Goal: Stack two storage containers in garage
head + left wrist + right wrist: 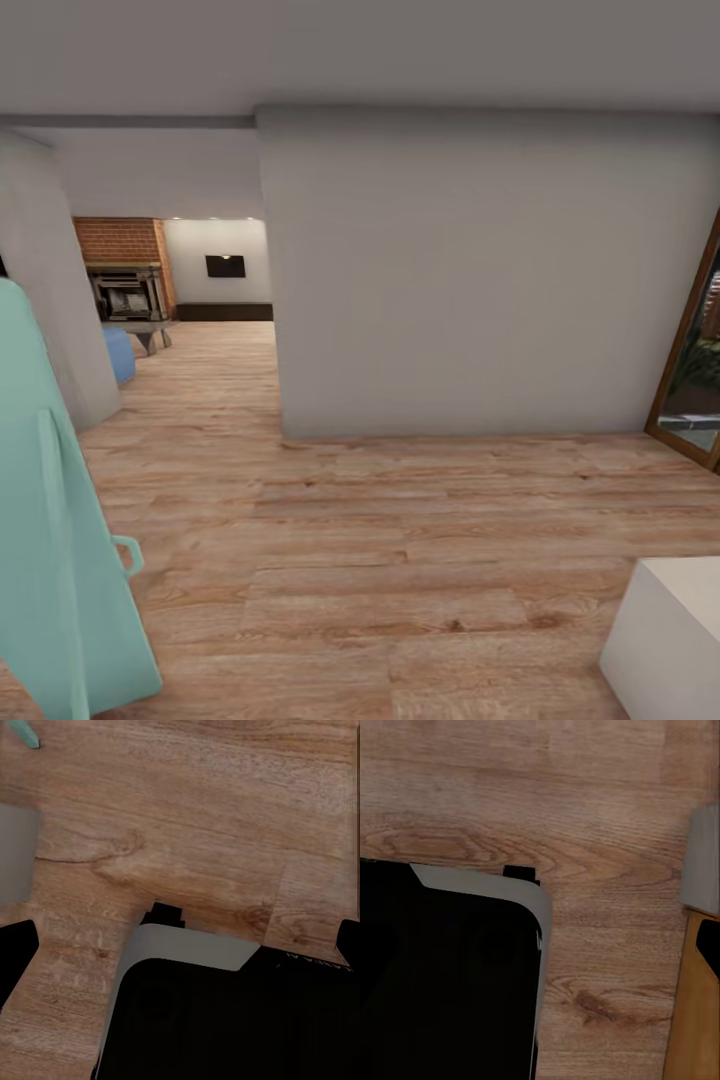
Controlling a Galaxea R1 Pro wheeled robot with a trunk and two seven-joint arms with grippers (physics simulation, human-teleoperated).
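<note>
The two storage containers are out of view. Beyond an opening, the far-off living room shows a red-brick fireplace, a black TV and a low dark cabinet. In the left wrist view my left gripper is open over pale wood planks, its dark fingertips at the picture's two sides and nothing between them. In the right wrist view my right gripper looks open too: one dark fingertip shows at the edge, the other lost against my black base.
A broad white wall stands straight ahead, with a white pillar at the left of the opening. A tall teal object is close at my left, a white block at lower right, a wood-framed door at far right.
</note>
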